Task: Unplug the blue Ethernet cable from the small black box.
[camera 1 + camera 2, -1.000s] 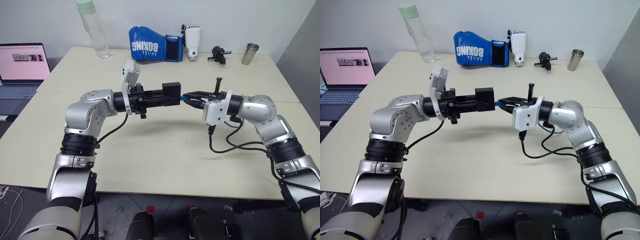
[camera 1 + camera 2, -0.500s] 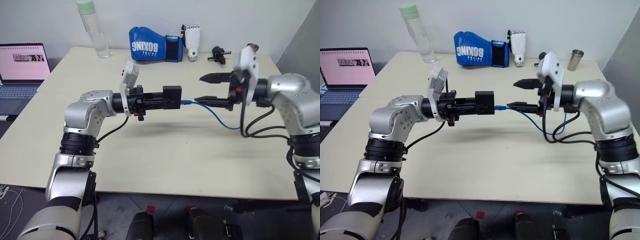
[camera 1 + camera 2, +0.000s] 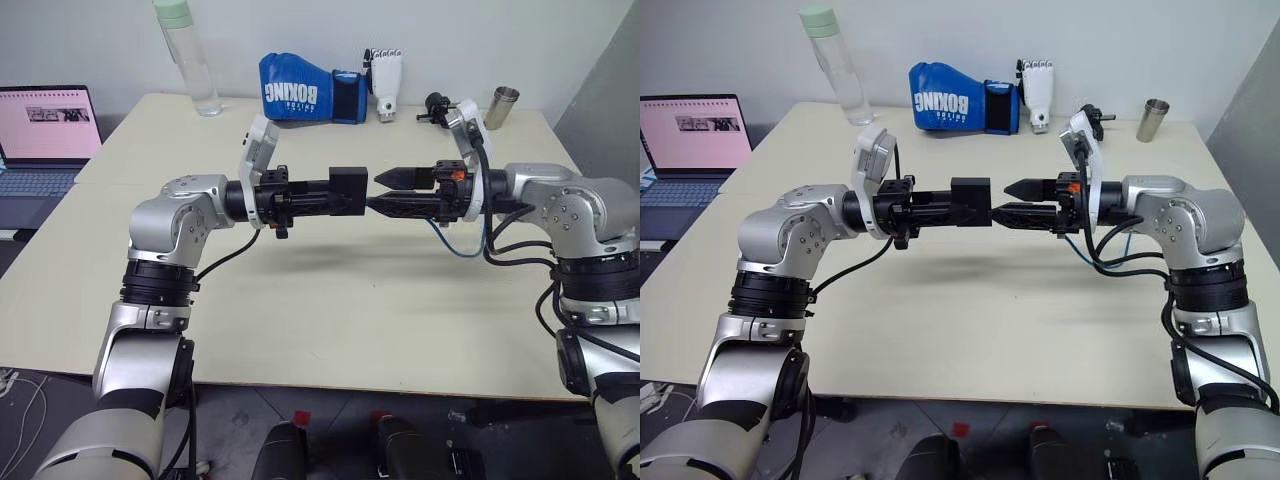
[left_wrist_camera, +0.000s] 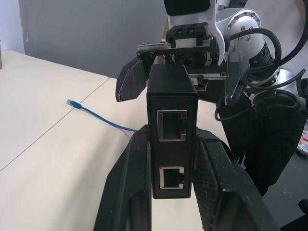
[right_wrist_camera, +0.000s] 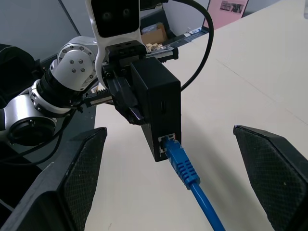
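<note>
Reads "BOXING" in white on one blue glove (image 3: pixel 300 92), far behind the small black box (image 5: pixel 156 96); no writing legible on the box itself; one box, one blue Ethernet cable (image 5: pixel 185 168), two grippers; left gripper (image 4: pixel 173 139) clenched on the box, held in the air; right gripper (image 3: pixel 385 192) released, fingers wide apart just beside the box, grasping nothing; right wrist view: cable plugged into the box's near face; left wrist view: two empty ports (image 4: pixel 172 124) on the opposite face, cable's free end on the table (image 4: pixel 38 144) beyond the box.
</note>
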